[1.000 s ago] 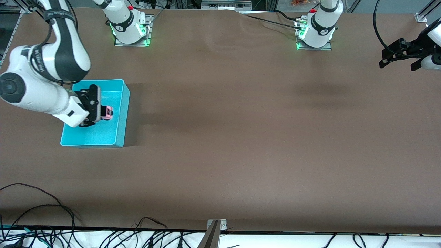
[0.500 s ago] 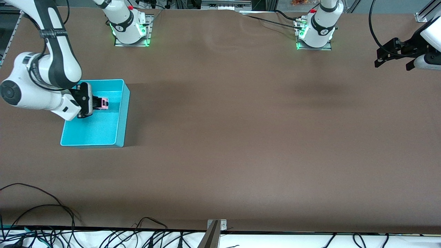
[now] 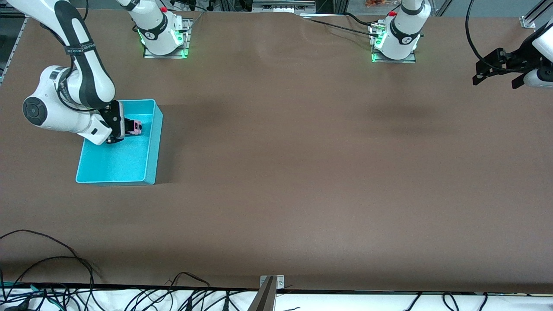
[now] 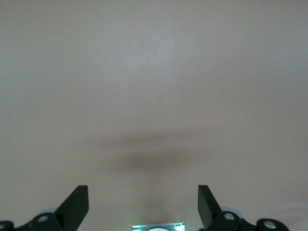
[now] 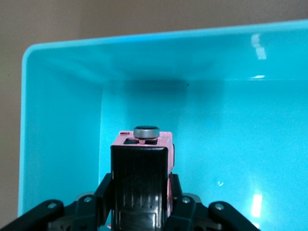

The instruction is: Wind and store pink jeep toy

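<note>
A big brown worktop (image 3: 293,164) fills the room, with black wires along the edge nearest the front camera. Near the right arm's end sits a turquoise bin (image 3: 149,166) with nothing lying on its floor.

The right pincer (image 3: 130,128) hangs over the bin, in the part farther from the front camera. Its fingers are squeezed tight on the pink jeep toy (image 3: 136,127). In the right wrist view the little car (image 5: 163,142) sits between the black fingers (image 5: 139,178), with blue walls all around and a small round grey part on top of it. I cannot tell if the car touches the floor of the bin or is still a bit above it.

The left pincer (image 3: 497,69) waits up in the air at the left arm's end of the worktop. Its fingers are spread wide and it holds nothing. Its own view shows mostly bare worktop under it, with a bit of a metal arm mount at the bottom edge.

How far along is the job? I think it is almost done. The car is already at the bin, so the carrying part looks finished. I cannot see if the car is wound up. What is left is to let go of the car so it rests in the bin, then lift the arm away.

There is some dark writing on a band of the right arm, but it is too small to read. I see no brand or label on the car or the bin.
</note>
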Robot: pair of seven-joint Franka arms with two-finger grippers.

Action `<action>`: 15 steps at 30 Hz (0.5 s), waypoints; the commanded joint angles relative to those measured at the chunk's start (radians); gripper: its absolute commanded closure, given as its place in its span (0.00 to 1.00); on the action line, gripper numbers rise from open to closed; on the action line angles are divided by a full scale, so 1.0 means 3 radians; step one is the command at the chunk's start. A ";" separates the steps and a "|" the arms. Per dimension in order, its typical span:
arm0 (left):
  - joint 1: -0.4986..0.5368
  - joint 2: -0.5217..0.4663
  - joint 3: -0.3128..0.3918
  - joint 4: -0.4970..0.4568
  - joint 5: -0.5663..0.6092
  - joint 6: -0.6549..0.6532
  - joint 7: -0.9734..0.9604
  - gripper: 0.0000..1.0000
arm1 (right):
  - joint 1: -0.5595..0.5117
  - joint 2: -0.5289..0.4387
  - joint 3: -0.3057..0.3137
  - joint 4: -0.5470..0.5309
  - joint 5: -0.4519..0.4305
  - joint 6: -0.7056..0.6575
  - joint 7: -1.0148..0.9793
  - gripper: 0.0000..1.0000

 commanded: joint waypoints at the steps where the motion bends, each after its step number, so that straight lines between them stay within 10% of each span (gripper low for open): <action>1: -0.0015 0.0006 0.0023 0.0017 -0.0018 -0.0006 -0.0014 0.00 | -0.0018 0.0061 -0.0047 -0.0043 0.0079 0.0088 -0.0112 0.97; 8: -0.0015 0.0006 0.0023 0.0017 -0.0023 -0.0006 -0.0009 0.00 | -0.0039 0.0112 -0.0047 -0.0038 0.0079 0.0129 -0.0107 0.88; 12: -0.0015 0.0011 0.0023 0.0017 -0.0023 -0.0006 -0.0009 0.00 | -0.0039 0.0112 -0.0047 -0.0028 0.0074 0.0129 -0.0087 0.21; 15: -0.0020 0.0011 0.0023 0.0017 -0.0023 -0.0011 -0.0009 0.00 | -0.0039 0.0112 -0.0047 -0.0017 0.0079 0.0119 -0.0056 0.00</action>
